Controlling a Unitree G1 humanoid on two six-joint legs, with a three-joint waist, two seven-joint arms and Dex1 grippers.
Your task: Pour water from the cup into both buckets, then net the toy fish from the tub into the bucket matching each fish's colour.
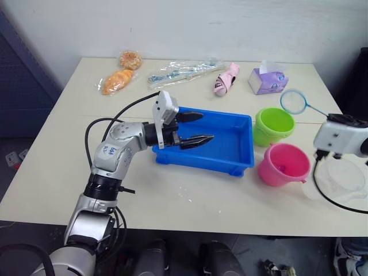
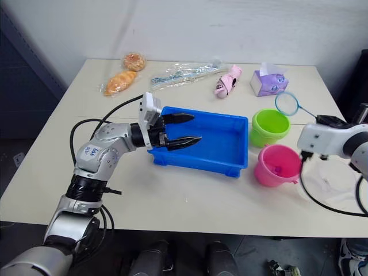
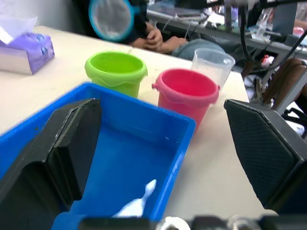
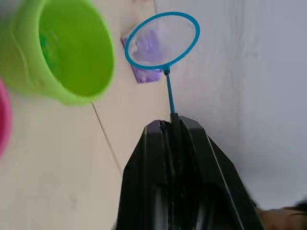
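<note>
1. The left gripper [image 1: 195, 127] is spread wide, holding nothing, over the near-left end of the tub [image 1: 241, 150].
2. The right gripper [image 4: 171, 125] pinches the net [image 4: 162, 40] by its handle; the hoop hangs beyond the green bucket [image 1: 273, 125], the pink bucket [image 1: 283, 164] and cup [image 3: 213, 64] beside it.

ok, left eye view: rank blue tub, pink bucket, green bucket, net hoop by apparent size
1. Blue tub, clearly largest.
2. Pink bucket and green bucket: pink sits nearer the camera, so it looks larger.
3. Net hoop, smallest.
</note>
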